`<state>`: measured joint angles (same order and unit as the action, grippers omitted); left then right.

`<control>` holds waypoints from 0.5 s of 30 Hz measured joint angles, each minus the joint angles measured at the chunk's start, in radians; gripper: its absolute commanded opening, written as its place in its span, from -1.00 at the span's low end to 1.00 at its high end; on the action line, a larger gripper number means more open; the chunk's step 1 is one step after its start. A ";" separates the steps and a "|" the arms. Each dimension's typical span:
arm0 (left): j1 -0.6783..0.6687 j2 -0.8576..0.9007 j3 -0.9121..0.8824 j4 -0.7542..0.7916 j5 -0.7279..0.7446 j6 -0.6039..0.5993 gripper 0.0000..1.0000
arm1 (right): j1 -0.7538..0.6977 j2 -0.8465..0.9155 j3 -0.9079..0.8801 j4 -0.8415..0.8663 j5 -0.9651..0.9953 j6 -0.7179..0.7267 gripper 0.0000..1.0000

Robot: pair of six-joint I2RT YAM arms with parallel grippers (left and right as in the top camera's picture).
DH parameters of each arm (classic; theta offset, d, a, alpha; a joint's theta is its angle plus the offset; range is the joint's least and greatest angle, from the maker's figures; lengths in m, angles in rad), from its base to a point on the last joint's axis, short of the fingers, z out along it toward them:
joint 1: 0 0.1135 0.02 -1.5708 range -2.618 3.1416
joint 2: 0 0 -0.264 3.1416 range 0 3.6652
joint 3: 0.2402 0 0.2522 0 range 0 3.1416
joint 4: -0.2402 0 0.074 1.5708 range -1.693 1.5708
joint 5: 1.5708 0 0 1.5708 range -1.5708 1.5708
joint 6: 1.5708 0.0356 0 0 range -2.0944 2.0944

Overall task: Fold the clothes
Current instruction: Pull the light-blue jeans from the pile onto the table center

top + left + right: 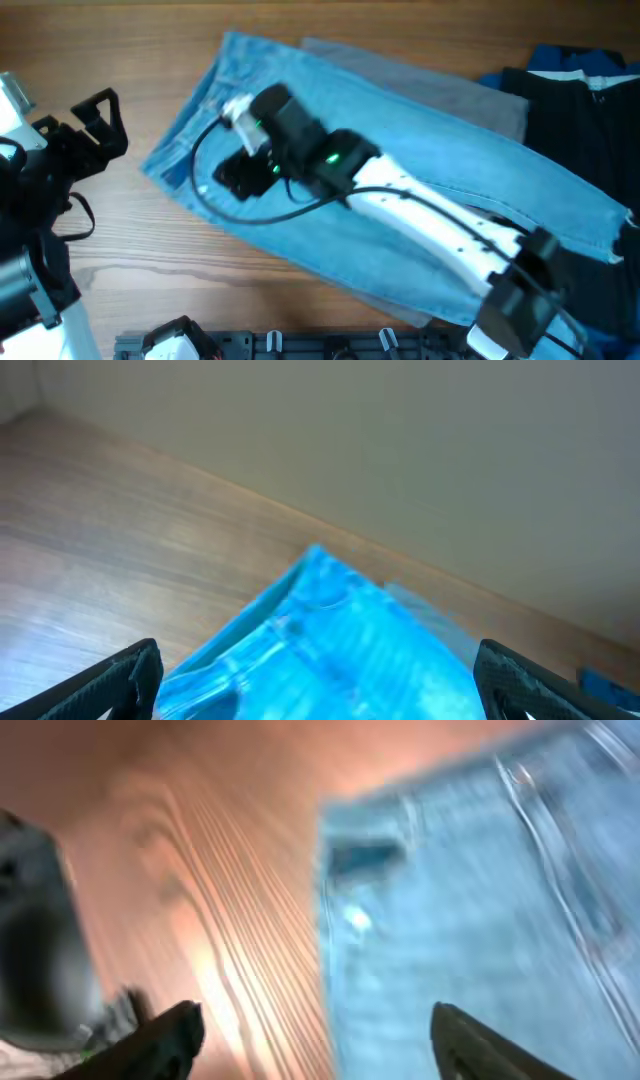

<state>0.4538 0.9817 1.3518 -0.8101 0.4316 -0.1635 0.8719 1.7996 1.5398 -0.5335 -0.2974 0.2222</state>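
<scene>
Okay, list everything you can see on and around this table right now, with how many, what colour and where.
jeans: one, light blue, spread slantwise across the middle of the table
grey cloth: one, grey, under the jeans, showing past their far edge
dark garment: one, black with blue trim, far right corner
table: one, brown wood grain
black rail: one, black, along the near edge; what it is cannot be told
left claw: one, black, open, at the left side, off the jeans
right claw: one, black on a white arm, open, over the waist end of the jeans
</scene>
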 measured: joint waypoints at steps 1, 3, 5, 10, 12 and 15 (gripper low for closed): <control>0.000 -0.005 0.000 -0.001 0.001 0.000 1.00 | 0.002 0.012 0.000 -0.014 0.039 -0.005 0.68; 0.000 0.000 0.000 -0.001 0.000 0.000 1.00 | -0.057 0.005 0.000 -0.013 0.083 -0.003 0.74; 0.000 0.008 0.001 -0.010 0.000 0.000 1.00 | -0.166 -0.023 0.000 -0.018 0.104 0.012 0.73; -0.084 0.102 0.011 -0.168 0.000 0.044 0.61 | -0.583 -0.099 0.002 -0.063 0.134 0.058 0.71; -0.161 0.199 0.012 -0.212 0.006 0.084 0.12 | -0.674 -0.094 0.002 -0.106 0.134 0.069 0.72; -0.267 0.440 0.013 -0.167 0.008 0.144 -0.10 | -0.794 -0.088 0.002 -0.152 0.111 0.087 0.72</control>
<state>0.1864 1.4220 1.3643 -0.9775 0.4400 -0.0193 0.0780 1.7115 1.5417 -0.6857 -0.1867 0.3096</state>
